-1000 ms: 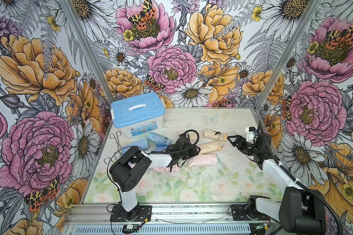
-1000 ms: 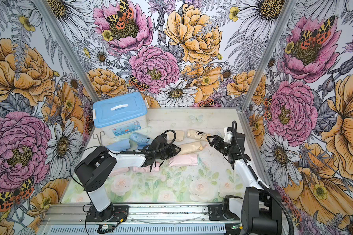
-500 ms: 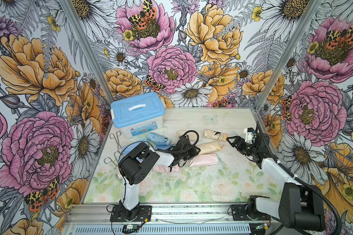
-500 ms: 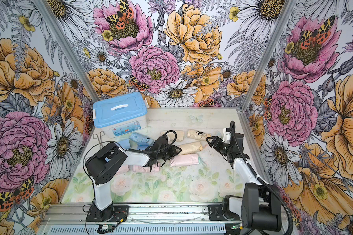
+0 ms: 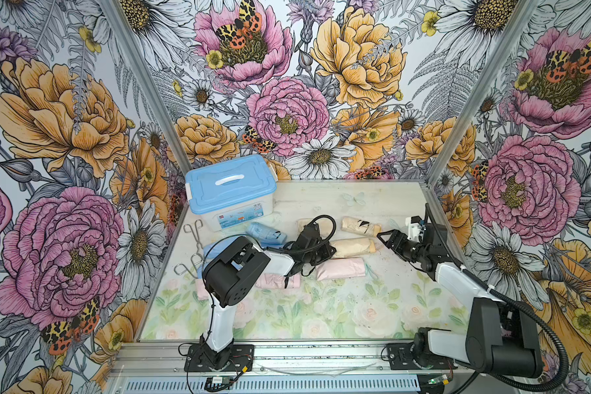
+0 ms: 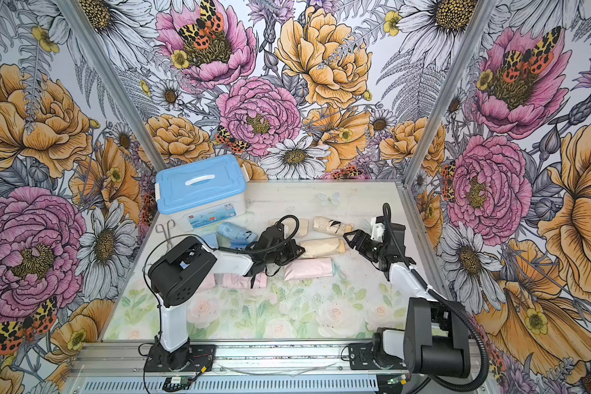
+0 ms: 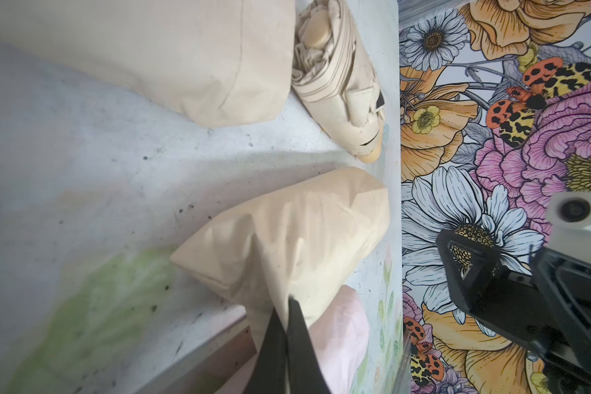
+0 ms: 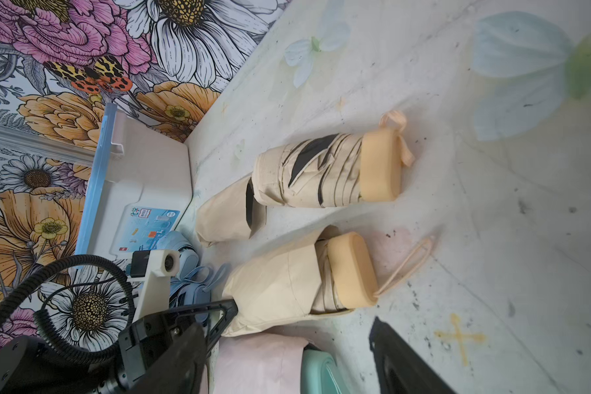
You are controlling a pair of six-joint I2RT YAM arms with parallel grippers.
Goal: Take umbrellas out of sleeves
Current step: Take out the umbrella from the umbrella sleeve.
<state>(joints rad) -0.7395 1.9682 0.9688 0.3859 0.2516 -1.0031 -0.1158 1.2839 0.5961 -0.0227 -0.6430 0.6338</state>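
Left pincer clamped on the sleeve, right one gaping.
My left gripper [image 7: 287, 307] is closed, pinching a fold at the shut end of the cream sleeve [image 7: 297, 238], mid-table just behind the pink sleeve [image 5: 340, 268]. The umbrella [image 8: 341, 273] pokes handle-first out of the sleeve's other end. My right gripper [image 5: 386, 237] hovers near that handle, spread wide, holding nothing.

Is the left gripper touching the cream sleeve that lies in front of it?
Touching. The left wrist view shows the left gripper shut on a raised fold of the cream sleeve; no gap is visible between them.
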